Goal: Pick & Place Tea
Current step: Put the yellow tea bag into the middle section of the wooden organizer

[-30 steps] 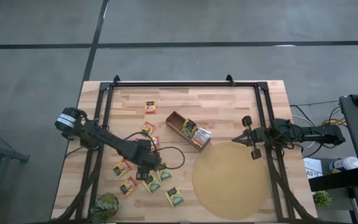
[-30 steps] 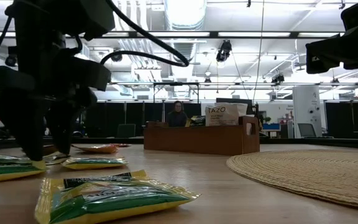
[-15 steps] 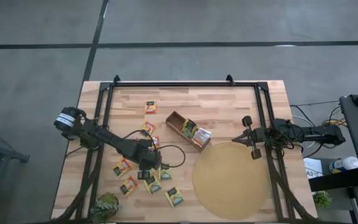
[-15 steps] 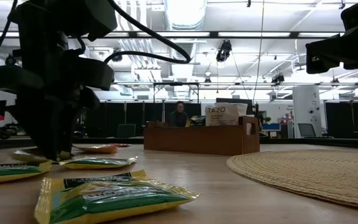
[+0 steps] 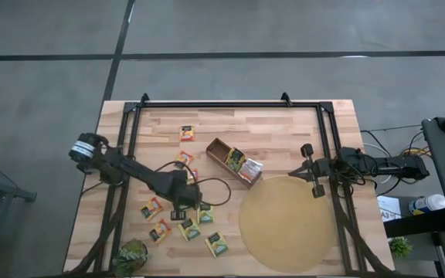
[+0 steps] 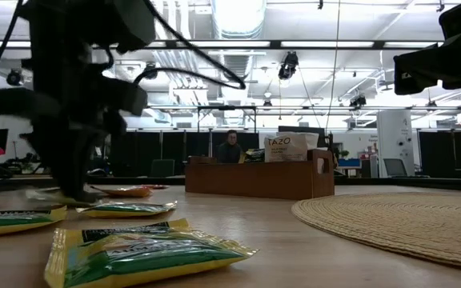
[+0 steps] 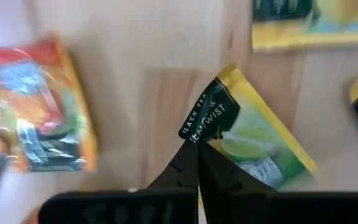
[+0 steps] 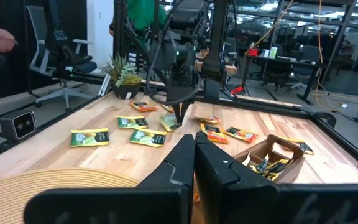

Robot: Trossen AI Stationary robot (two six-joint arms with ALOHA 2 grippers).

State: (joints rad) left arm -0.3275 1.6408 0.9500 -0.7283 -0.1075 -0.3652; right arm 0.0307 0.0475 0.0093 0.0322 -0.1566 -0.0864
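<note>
Left arm extends diagonally over the worktop; left gripper (image 5: pixel 179 214) points down, fingers closed on a sachet (image 7: pixel 253 140). Right arm waits at the right edge, right gripper (image 5: pixel 309 171) closed.

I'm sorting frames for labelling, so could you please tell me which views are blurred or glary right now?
Left wrist view: motion-blurred, the orange-red sachet smeared, the green-yellow flat tea sachet at the shut left tool sharper. Low view: the dark left arm blurred, ceiling lights glaring, the brown wooden box crisp. High view: even, sharp.
</note>
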